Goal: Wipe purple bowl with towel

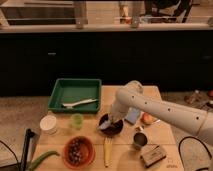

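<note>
I am reaching my white arm down across the light wooden table, and my gripper is sitting over the dark purple round bowl near the table's middle, pressing a pale towel into it. The bowl is lying just right of the small green cup.

Smooth white tubular arm (rounded elbow), pale gripper over bowl.

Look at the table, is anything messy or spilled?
Nothing looks spilled or broken. The gripper is down in the purple bowl with the towel. The green tray sits straight with a white utensil inside.
</note>
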You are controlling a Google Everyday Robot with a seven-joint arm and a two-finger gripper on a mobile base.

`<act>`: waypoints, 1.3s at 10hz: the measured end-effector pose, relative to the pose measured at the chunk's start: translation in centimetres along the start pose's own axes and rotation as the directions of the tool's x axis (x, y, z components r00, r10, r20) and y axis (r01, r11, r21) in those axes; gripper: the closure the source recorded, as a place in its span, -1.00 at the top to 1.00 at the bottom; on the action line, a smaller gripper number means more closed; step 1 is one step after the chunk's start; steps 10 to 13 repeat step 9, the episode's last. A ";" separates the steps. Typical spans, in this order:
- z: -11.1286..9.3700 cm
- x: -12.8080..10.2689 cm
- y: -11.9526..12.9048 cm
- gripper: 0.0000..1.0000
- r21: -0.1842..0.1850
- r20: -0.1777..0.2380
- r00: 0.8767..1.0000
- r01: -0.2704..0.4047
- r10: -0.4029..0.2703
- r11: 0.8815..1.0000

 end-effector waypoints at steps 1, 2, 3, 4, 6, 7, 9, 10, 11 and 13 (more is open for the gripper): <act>0.0 -0.3 -0.5 -0.96 0.003 0.003 1.000 0.015 -0.015 1.000; 0.0 -0.6 -0.9 -0.96 0.005 0.007 1.000 0.027 -0.027 1.000; 0.0 -0.8 -1.0 -0.96 0.004 0.010 0.999 0.034 -0.034 0.999; 0.0 -1.0 -0.9 -0.96 0.000 0.012 0.999 0.036 -0.036 0.999; -0.3 -1.2 -0.2 -0.96 -0.006 0.013 0.999 0.032 -0.032 0.999; -0.6 -1.5 0.2 -0.96 -0.006 0.012 1.000 0.025 -0.025 1.000; -1.1 -1.8 0.4 -0.96 -0.006 0.009 1.000 0.022 -0.022 1.000; -1.1 -1.8 0.4 -0.96 -0.006 0.009 1.000 0.022 -0.022 1.000; -1.1 -1.8 0.4 -0.96 -0.006 0.009 1.000 0.022 -0.022 1.000; -1.1 -1.8 0.4 -0.96 -0.006 0.009 1.000 0.022 -0.022 1.000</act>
